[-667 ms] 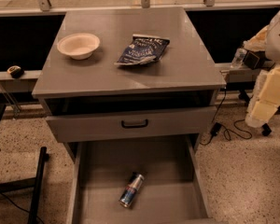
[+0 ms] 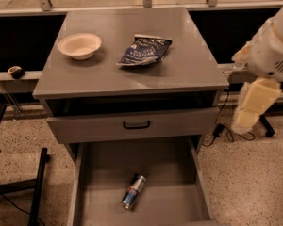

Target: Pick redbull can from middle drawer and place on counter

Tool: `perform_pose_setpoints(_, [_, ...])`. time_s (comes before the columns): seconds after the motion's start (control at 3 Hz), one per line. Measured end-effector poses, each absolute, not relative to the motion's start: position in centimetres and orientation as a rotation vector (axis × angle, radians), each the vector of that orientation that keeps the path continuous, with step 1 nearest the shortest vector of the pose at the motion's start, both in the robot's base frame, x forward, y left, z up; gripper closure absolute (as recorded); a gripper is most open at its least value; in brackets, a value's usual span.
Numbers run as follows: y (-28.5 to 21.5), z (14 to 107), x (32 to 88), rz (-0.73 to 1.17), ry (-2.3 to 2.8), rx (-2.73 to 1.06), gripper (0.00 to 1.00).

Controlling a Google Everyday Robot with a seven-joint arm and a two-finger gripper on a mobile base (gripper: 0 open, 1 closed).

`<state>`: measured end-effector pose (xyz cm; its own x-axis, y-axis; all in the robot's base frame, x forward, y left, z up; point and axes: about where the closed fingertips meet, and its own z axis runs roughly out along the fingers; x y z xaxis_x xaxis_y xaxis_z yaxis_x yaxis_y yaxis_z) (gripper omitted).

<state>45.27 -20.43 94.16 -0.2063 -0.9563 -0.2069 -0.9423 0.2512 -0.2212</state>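
- The redbull can lies on its side in the open middle drawer, below the front edge of the counter.
- The gripper hangs off the counter's right edge, touching nothing; it is spread open.
- 1 white bowl and 1 dark blue snack bag sit on the counter.

Blue-and-silver redbull can, grey middle drawer, cream end effector at right
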Motion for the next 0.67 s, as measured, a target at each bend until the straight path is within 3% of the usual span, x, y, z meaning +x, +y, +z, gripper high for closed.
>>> perform_pose_setpoints(0.67, [-15.6, 79.7, 45.2, 0.229, 2.16, -1.835, 0.0])
